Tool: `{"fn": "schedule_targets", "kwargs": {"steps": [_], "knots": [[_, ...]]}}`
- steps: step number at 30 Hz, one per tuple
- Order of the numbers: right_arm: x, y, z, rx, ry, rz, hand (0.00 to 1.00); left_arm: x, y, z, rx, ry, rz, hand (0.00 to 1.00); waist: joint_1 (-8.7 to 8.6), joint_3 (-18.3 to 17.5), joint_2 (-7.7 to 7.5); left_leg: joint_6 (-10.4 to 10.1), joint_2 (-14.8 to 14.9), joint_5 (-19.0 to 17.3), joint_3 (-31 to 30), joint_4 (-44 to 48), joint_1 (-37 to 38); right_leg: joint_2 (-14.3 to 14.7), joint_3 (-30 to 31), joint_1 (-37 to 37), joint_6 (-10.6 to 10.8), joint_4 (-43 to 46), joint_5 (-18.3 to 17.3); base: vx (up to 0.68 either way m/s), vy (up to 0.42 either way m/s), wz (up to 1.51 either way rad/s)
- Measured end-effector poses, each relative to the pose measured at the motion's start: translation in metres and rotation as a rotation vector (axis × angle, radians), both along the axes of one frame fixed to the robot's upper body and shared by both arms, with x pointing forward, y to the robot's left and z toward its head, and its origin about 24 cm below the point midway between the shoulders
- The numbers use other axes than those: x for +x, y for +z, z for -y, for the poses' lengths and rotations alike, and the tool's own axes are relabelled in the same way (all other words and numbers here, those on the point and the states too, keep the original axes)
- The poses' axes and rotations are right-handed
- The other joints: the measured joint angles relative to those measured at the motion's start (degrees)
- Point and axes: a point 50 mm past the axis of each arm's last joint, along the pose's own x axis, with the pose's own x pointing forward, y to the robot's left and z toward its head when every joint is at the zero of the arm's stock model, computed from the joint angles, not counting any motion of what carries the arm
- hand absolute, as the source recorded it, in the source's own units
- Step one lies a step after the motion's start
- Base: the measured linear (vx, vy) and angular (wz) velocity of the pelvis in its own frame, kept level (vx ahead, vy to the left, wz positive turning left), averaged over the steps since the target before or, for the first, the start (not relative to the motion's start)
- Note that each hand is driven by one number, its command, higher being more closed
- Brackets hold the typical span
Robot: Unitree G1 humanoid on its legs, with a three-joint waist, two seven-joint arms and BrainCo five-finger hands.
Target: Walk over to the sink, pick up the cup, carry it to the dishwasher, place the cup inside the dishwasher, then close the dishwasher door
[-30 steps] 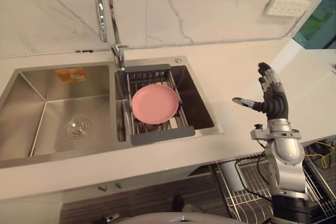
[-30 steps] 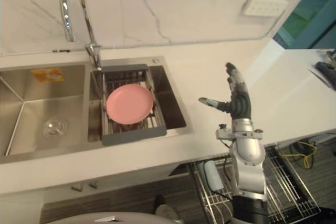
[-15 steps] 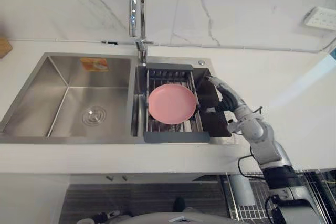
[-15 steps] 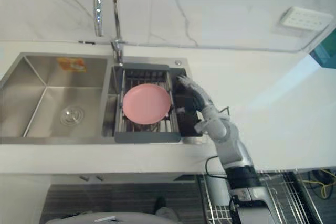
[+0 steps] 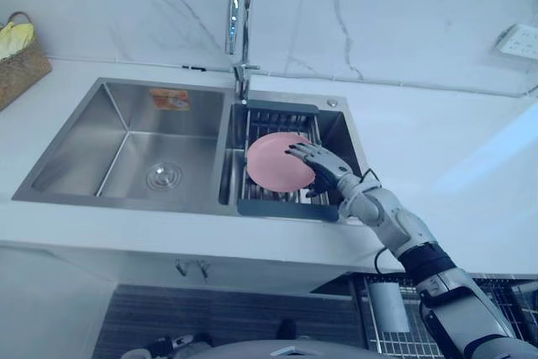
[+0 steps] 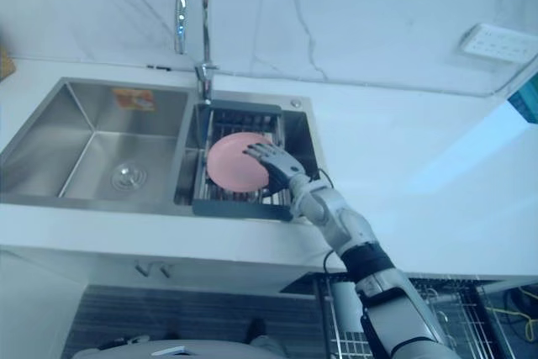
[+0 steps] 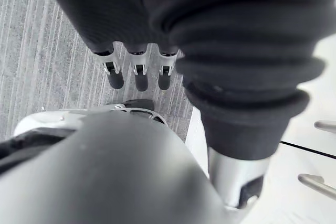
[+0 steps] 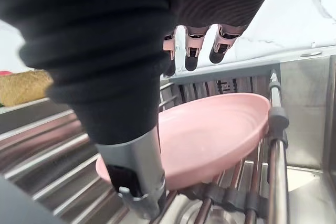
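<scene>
Steel and stone fill most of what we see: a brushed stainless sink (image 5: 92,136) with two square basins is set into a smooth white countertop (image 5: 437,149), and a tall chrome gooseneck faucet (image 5: 241,6) rises at the divider. In the left basin we see a round drain (image 5: 164,176) and an orange sticker (image 5: 170,98) on the back wall. The right basin carries a drying rack (image 5: 282,208) of thin metal bars in a dark grey frame.

On that rack lies the pink plate (image 5: 273,166), round, shallow and matte, tilted a little. The right hand (image 5: 324,172) reaches in from the counter edge, its silver, dark-tipped fingers held out nearly straight over the right part of the plate and its thumb low by the near rim. Nothing is clasped, and we cannot tell whether the fingers touch the plate.

The left hand (image 7: 137,72) hangs with its fingers straight and loose, holding nothing, above a grey striped floor (image 7: 42,66).

Behind the sink the wall (image 5: 378,6) is pale marble with thin dark veins, and a white outlet plate (image 5: 521,39) sits on it far to the right. A woven basket (image 5: 18,56) stands on the counter at the far left. Below the counter edge on the right we make out a chrome wire basket (image 5: 395,329).
</scene>
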Motion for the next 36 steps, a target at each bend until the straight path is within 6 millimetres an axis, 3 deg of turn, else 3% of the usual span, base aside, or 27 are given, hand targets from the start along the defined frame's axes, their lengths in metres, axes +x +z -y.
{"fn": "schedule_targets", "kwargs": {"steps": [5,18,19,36], "knots": [[0.001,-0.016,-0.008,-0.146,0.07,-0.039,0.0,0.003,0.0,0.001,-0.004,-0.004,0.006,0.0,0.79,0.07,0.11,0.04,-0.06,0.4,-0.72,-0.01,-0.33,-0.06,-0.38,0.0,-0.07,-0.16,0.08,-0.02,0.001,0.06],[0.02,-0.021,0.001,-0.345,0.027,-0.053,0.0,0.006,0.0,0.005,-0.012,-0.011,0.023,0.0,2.07,0.7,1.08,0.24,-0.11,1.08,-1.47,-0.03,-0.74,-0.24,-1.48,0.15,-0.17,-0.24,0.41,-0.01,0.002,0.03],[0.021,-0.022,0.002,-0.354,0.023,-0.056,1.0,0.006,0.0,0.005,-0.012,-0.011,0.024,0.0,2.17,0.7,1.08,0.25,-0.11,1.11,-1.5,-0.04,-0.76,-0.24,-1.52,0.16,-0.17,-0.24,0.41,0.0,0.0,0.0],[0.032,-0.019,0.009,-0.334,-0.064,0.055,1.0,0.012,0.001,0.006,-0.022,-0.024,0.041,0.0,3.56,1.19,1.09,0.3,-0.15,1.15,-1.62,-0.05,-0.66,-0.37,-1.93,0.57,-0.15,0.01,0.38,0.0,0.0,0.0]]}}
